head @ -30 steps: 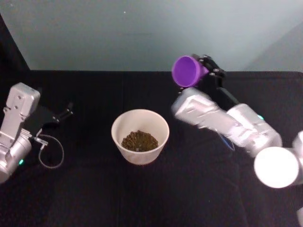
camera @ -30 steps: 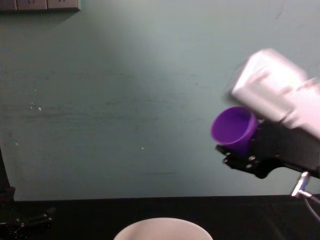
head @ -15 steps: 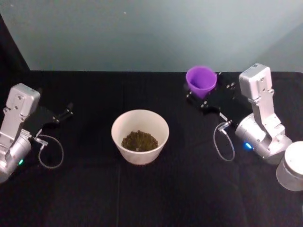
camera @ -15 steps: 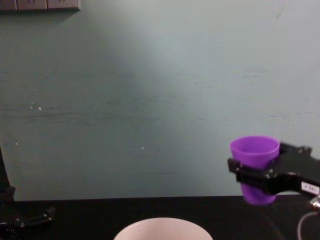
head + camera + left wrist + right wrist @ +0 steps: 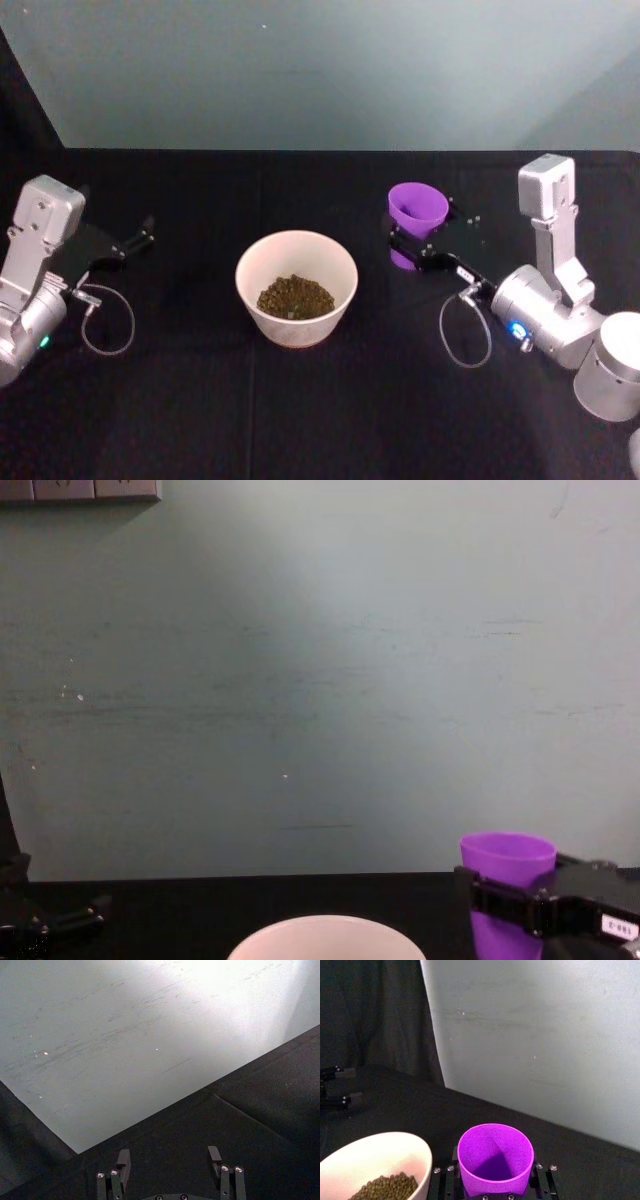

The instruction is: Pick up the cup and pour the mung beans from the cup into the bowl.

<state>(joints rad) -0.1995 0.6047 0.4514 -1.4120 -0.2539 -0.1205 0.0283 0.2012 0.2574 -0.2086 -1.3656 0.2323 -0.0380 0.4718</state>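
Black cloth covers the table (image 5: 320, 420) in front of a pale grey-green wall, and from my remote seat I see the wide round off-white bowl (image 5: 296, 288) near the middle with the heap of tiny brownish mung beans (image 5: 294, 297) lying in its bottom. At about two o'clock from the bowl, well apart from it, the right gripper (image 5: 420, 248) is clamped around the small bright purple tapered plastic cup (image 5: 417, 209), which stands upright with its mouth up; in the right wrist view the cup (image 5: 495, 1158) looks empty inside, with the bowl (image 5: 370, 1160) off to one side of it. I judge the pour finished and the step in hand to be setting the cup down. To do that well I would bring it straight down, keep it vertical until the base rests flat on the cloth, then part the fingers evenly and back away without brushing the rim. The left gripper (image 5: 170, 1170) rests parked at nine o'clock, its fingers spread apart over bare cloth.
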